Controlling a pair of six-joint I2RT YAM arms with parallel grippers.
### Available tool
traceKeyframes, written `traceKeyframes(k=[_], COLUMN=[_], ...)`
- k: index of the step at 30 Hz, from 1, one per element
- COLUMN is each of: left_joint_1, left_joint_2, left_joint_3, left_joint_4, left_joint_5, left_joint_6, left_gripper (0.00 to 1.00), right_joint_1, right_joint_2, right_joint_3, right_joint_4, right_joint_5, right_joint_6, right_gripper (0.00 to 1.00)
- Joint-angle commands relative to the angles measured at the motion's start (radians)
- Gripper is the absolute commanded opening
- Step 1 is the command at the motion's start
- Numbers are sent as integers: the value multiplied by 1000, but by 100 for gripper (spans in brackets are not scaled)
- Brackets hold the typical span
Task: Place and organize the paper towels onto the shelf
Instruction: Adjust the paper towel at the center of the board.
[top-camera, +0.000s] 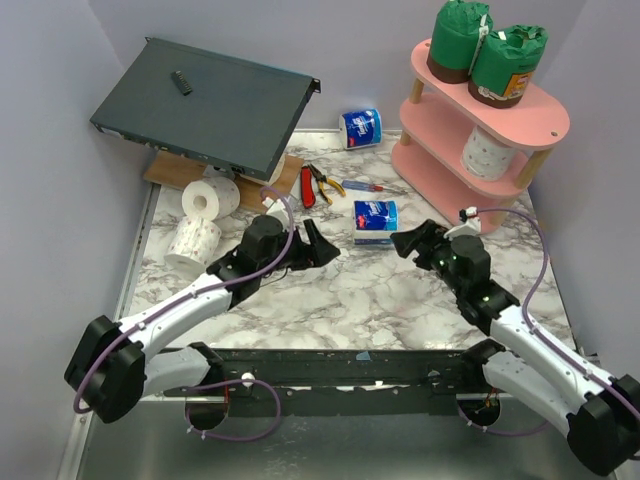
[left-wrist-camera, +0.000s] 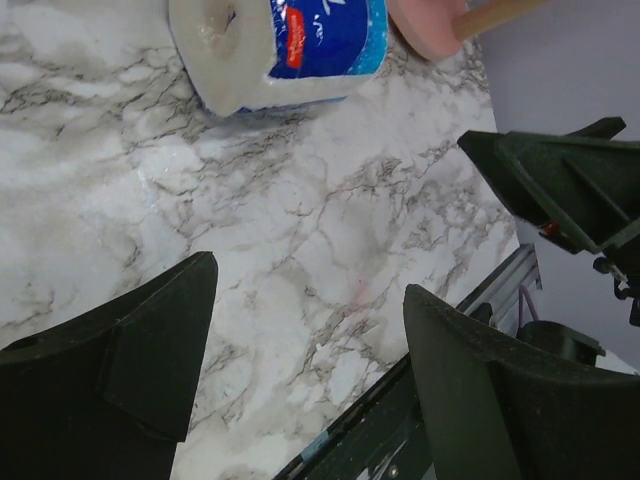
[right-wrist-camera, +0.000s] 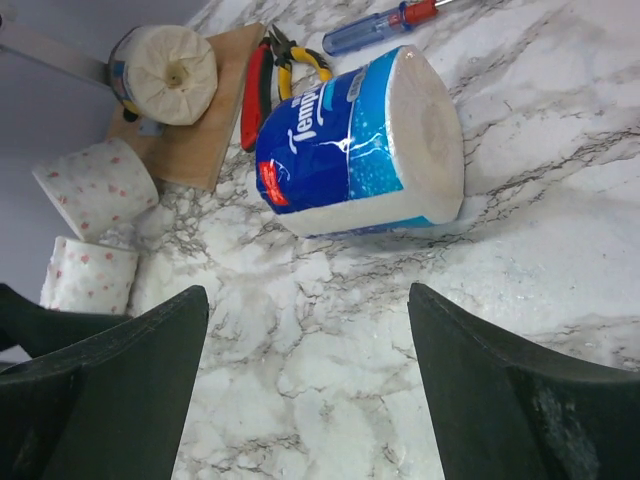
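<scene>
The pink shelf stands at the back right. Two green-wrapped paper towels stand on its top tier, and a white roll sits on the middle tier. A blue-and-white roll lies on its side mid-table. My left gripper is open to its left and my right gripper is open to its right, both empty and just short of it. Another blue roll lies at the back. Two white rolls sit at the left.
A dark grey metal box rests tilted at the back left over a wooden board. Yellow-handled pliers and a screwdriver lie behind the middle roll. Grey walls close in the left, back and right.
</scene>
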Motion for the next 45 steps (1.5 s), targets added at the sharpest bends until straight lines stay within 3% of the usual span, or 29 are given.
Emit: traceKeyframes(k=[1, 7, 17, 25, 32, 45], left_joint_1=[17, 68, 77, 81, 82, 81], left_joint_2=[87, 264, 481, 594, 691, 814], left_joint_3=[81, 134, 242, 244, 300, 387], left_joint_4=[95, 261, 366, 472, 539, 586], left_joint_5=[51, 182, 250, 216, 224, 257], left_joint_6=[33, -69, -117, -169, -205, -224], left_gripper=[78, 79, 83, 98, 99, 92], right_joint_1=[6, 6, 6, 6, 6, 6], right_joint_2=[-100, -163, -180, -339, -462, -457], right_joint_3=[-42, -77, -80, -79, -76, -75], right_joint_4=[-132, -176, -191, -328, -413, -421], right_joint_5=[39, 65, -1, -59, -100, -119], right_joint_6=[-14, -15, -17, -19, -7, -15], right_gripper=[84, 85, 85, 85, 85, 85])
